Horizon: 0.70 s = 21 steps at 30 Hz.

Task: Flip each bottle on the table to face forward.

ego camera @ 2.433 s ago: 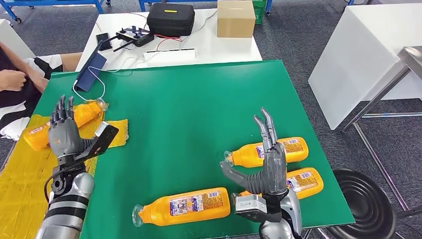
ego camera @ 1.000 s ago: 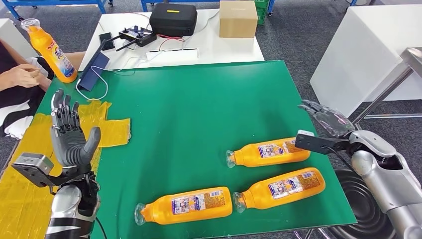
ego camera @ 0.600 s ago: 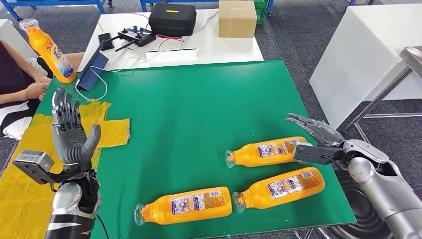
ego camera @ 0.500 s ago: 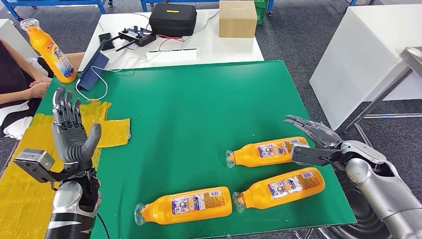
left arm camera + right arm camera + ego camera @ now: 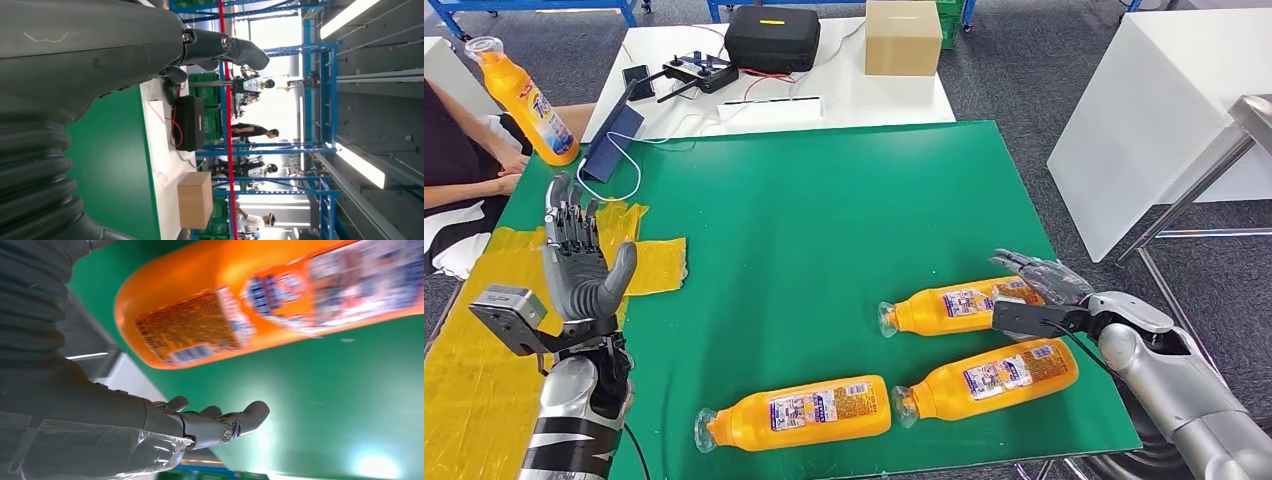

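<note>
Reaching inward since a moment ago, the right hand [image 5: 1036,282] hovers with fingers spread over the base of the far bottle [image 5: 959,306], which lies lengthwise, neck pointing left. Two more bottles [image 5: 989,376] [image 5: 796,410] lie nearer the table's front edge. The left hand [image 5: 579,265] stands raised, open and empty, well apart.

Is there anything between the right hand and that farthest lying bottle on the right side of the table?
Nothing visible. The right hand hangs open at the base of that bottle, with another bottle lying close by on the near side.
</note>
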{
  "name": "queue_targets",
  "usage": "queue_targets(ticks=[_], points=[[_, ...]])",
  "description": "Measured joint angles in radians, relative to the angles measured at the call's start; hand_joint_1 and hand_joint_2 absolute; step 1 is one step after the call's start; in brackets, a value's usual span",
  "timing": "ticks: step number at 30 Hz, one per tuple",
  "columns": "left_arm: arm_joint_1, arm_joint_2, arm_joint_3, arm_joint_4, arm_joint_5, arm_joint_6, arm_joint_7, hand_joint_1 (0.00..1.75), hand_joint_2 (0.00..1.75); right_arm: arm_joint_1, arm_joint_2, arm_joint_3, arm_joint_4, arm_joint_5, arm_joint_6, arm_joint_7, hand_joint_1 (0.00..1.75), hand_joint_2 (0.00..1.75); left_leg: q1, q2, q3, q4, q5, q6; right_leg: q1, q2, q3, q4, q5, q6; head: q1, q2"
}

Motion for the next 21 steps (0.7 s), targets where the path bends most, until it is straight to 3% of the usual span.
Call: queue_targets(ticks=[7,8,12,13,15,21], points=[[-0.014,0.001,0.001,0.044,0.015,0.000,0.009,0.00,1.75,-0.064,0.096,0.059,0.203,0.080,-0.083,0.024,0.06,1.75,0.000,0.000,0.001,0.000,0.000,0.000,0.000,0.000,0.000,0.000,0.000,0.000,0.000,0.000],[-0.016,0.001,0.001,0.048,0.016,-0.001,0.010,0.00,1.75,-0.073,0.110,0.067,0.229,0.085,-0.093,0.024,0.21,1.75,0.000,0.000,0.001,0.000,0.000,0.000,0.000,0.000,0.000,0.000,0.000,0.000,0.000,0.000],[-0.021,0.001,0.001,0.061,0.018,-0.003,0.011,0.00,1.75,-0.110,0.156,0.093,0.306,0.099,-0.120,0.026,1.51,1.75,0.001,0.001,0.001,0.000,0.000,0.000,0.001,0.001,0.000,0.000,0.000,0.000,0.000,0.000],[-0.021,0.001,0.001,0.063,0.018,-0.003,0.012,0.00,1.75,-0.116,0.165,0.097,0.320,0.102,-0.127,0.028,1.61,1.75,0.001,0.001,0.002,0.000,0.000,0.000,0.001,0.002,0.000,0.000,0.000,0.000,0.000,0.000],[-0.021,0.001,0.001,0.066,0.019,-0.003,0.014,0.00,1.75,-0.127,0.185,0.102,0.346,0.108,-0.142,0.034,1.72,1.75,0.001,0.002,0.002,0.000,0.000,0.000,0.001,0.002,0.000,0.000,0.000,0.000,0.000,0.000],[-0.021,0.001,0.002,0.069,0.019,-0.004,0.015,0.00,1.75,-0.146,0.239,0.105,0.394,0.119,-0.200,0.040,1.75,1.75,0.001,0.001,0.002,0.000,0.000,0.000,0.001,0.002,0.001,0.000,0.001,0.000,0.000,0.000]])
